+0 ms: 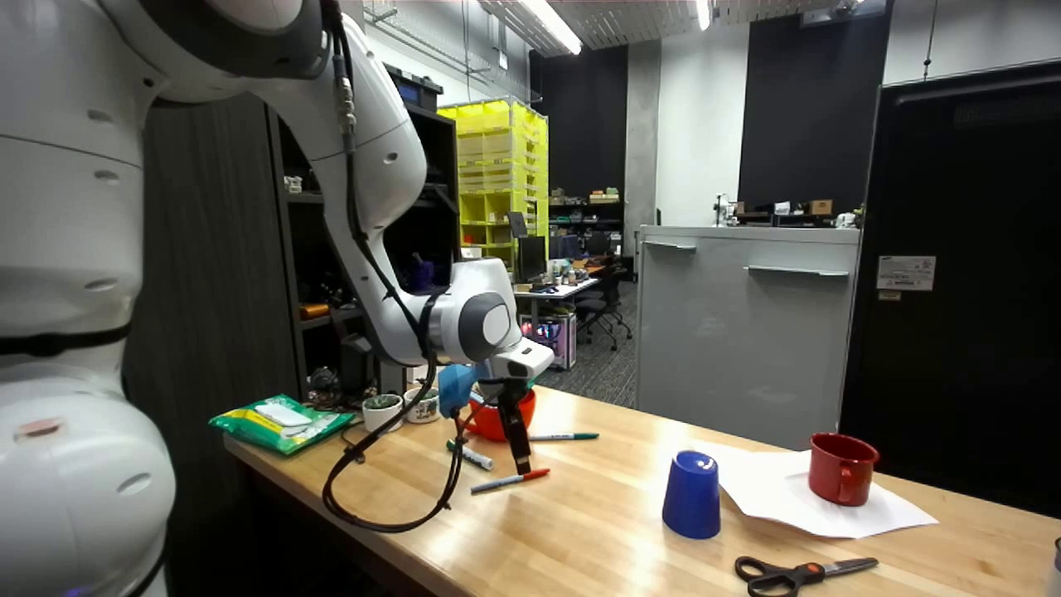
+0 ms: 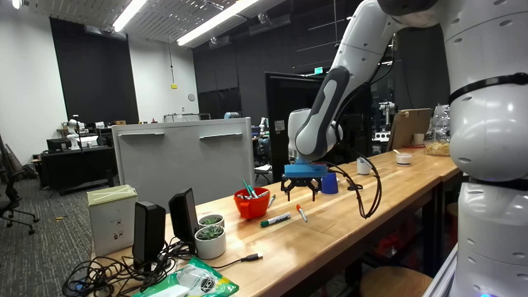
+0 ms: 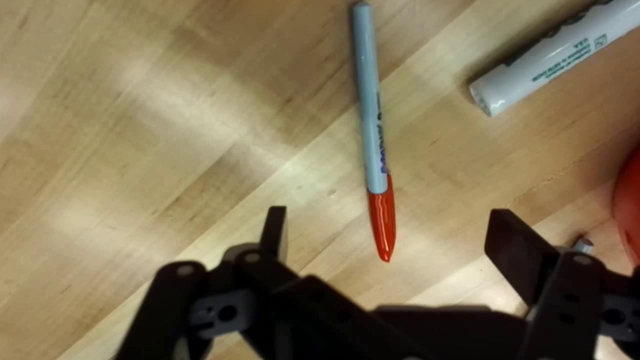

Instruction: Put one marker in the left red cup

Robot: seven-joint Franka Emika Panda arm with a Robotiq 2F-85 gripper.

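The marker, thin and grey with a red cap, lies on the table in both exterior views (image 1: 510,481) (image 2: 302,213) and in the wrist view (image 3: 372,130). My gripper (image 3: 387,220) is open and empty above its red-cap end, with the cap between the fingers in the wrist view; it also shows in both exterior views (image 1: 520,468) (image 2: 301,198). The left red cup, bright red and holding several markers, stands beside the gripper in both exterior views (image 1: 487,424) (image 2: 252,207). Only its edge shows in the wrist view (image 3: 631,205). The gripper partly hides it in an exterior view.
A white marker with a green cap (image 2: 275,219) and a thin green-capped marker (image 1: 568,436) lie near the cup. An upturned blue cup (image 1: 693,496), a dark red mug (image 1: 841,471) on paper (image 1: 767,489) and scissors (image 1: 804,574) are farther off. Potted plants (image 2: 210,243) stand near the cup.
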